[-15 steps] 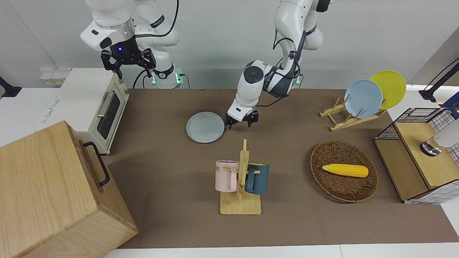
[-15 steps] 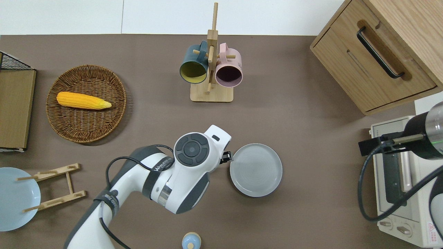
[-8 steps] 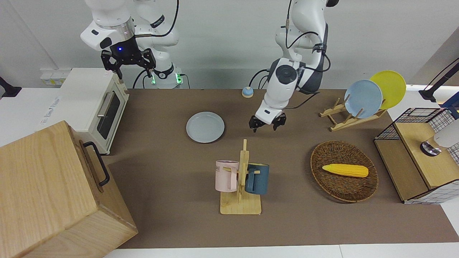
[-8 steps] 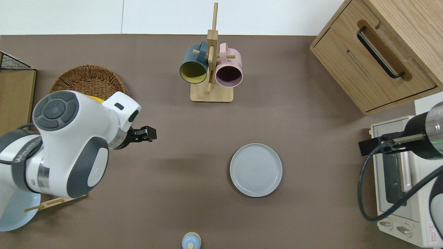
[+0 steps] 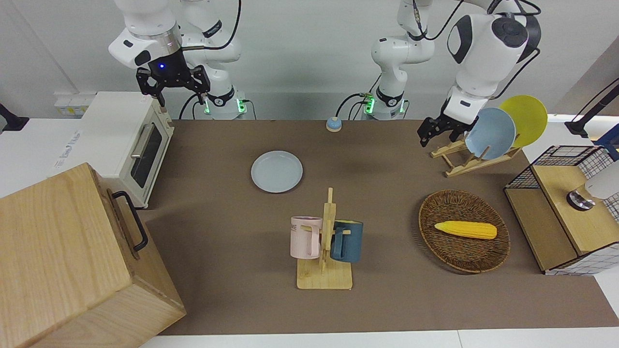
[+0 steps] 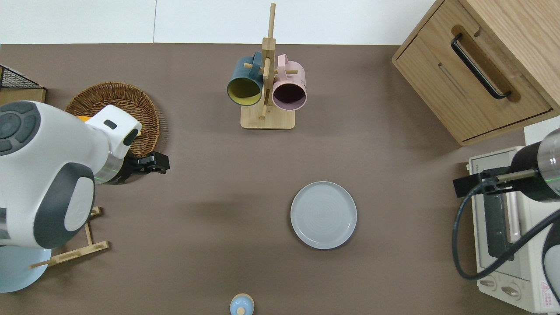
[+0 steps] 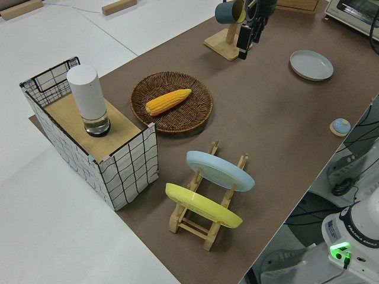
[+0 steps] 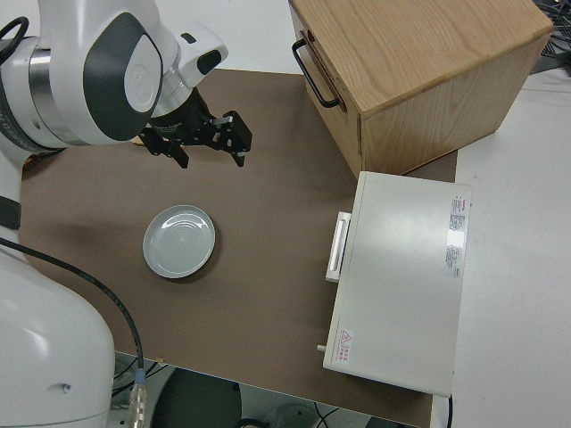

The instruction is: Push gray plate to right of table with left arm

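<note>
Brown matte counter (image 5: pixel 396 299) filled the front view from one white edge to the other, with a pale wall above it. From this camera the gray plate (image 5: pixel 276 171) lay flat and alone on bare surface, nearer the robots than the wooden mug stand (image 5: pixel 325 251) and toward the right arm's end. The left tool (image 5: pixel 436 129) hung in the air well apart from the plate, up by the dish rack (image 5: pixel 466 157) that held the blue plate (image 5: pixel 490 133) and yellow plate (image 5: pixel 523 121); whether its fingers were spread could not be made out here. The right arm was parked, its tool (image 5: pixel 173 81) spread wide.

Seen from overhead, the left arm's white body covered part of the wicker basket (image 6: pixel 131 105) and nearly all of the corn in it, and the dish rack (image 6: pixel 74 249) was partly hidden too. The left tool (image 6: pixel 151 162) stuck out over bare counter beside the basket, with open brown surface between it and the gray plate (image 6: pixel 323 215). The toaster oven (image 6: pixel 507 245) was cut off at the frame's edge.

In the left side view the left tool (image 7: pixel 249 32) was dark and narrow against the mug stand, its upper part out of frame. The gray plate (image 7: pixel 311 64) sat well clear of it.

The right side view showed the right tool (image 8: pixel 211 141) most plainly, its two fingers apart with nothing between them, and the gray plate (image 8: pixel 179 241) lying apart from it on the counter.
</note>
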